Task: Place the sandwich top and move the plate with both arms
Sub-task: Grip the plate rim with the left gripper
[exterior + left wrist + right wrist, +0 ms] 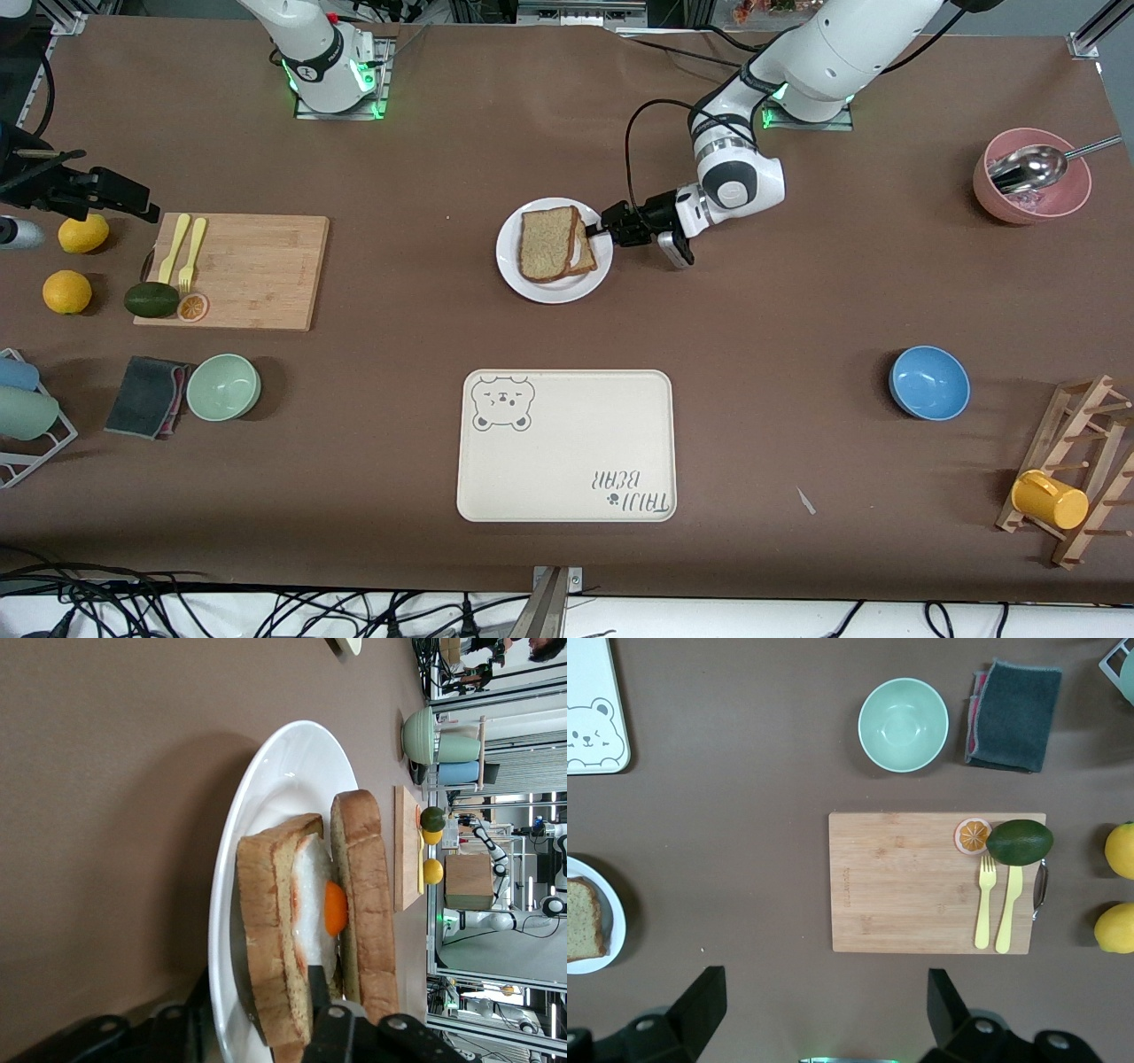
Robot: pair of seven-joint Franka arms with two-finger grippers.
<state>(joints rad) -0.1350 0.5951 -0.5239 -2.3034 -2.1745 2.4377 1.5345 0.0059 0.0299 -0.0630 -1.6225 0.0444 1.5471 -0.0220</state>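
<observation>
The right gripper [84, 193] hangs with jaws spread wide and empty over the right arm's end of the table, beside the cutting board [230, 270], and that arm waits. The plate [554, 292] lies well apart from it, toward the left arm's end. The left gripper [611, 229] is low at the plate's rim, so it is much the nearer hand. The sandwich top [545, 241] sits directly ahead of it on the egg slice [314, 904]. Whether this gripper is shut on anything I cannot tell. The coming move turns on the stack running straight away from that hand. The front view shows the top lying offset. Only the left wrist view shows it propped up, with a gap over the egg.
</observation>
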